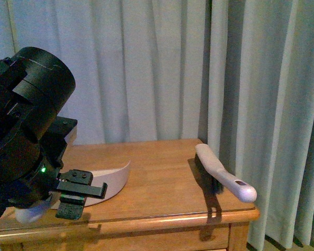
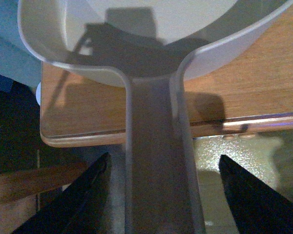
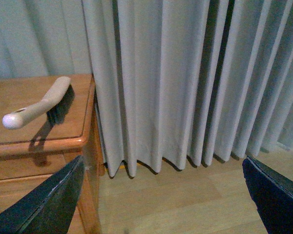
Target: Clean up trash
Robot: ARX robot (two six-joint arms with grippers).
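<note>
No crumpled white trash shows in any view. The pale dustpan [image 1: 116,179] lies on the wooden table [image 1: 167,172] at the left. My left gripper [image 1: 86,201] is open at the table's front left edge. In the left wrist view the dustpan's handle [image 2: 156,161] runs between the two dark fingers [image 2: 78,195], which stand apart from it on both sides, with the left gripper [image 2: 163,195] open around it. The white-handled brush [image 1: 225,175] lies at the table's right side. My right gripper [image 3: 161,200] is open and empty, off the table's right side above the floor, and does not show in the front view.
Grey curtains [image 1: 162,68] hang close behind and to the right of the table. The brush [image 3: 44,105] overhangs the table's front right corner [image 3: 63,141]. Pale wood floor [image 3: 176,195] lies to the right. The table has a drawer front below its edge.
</note>
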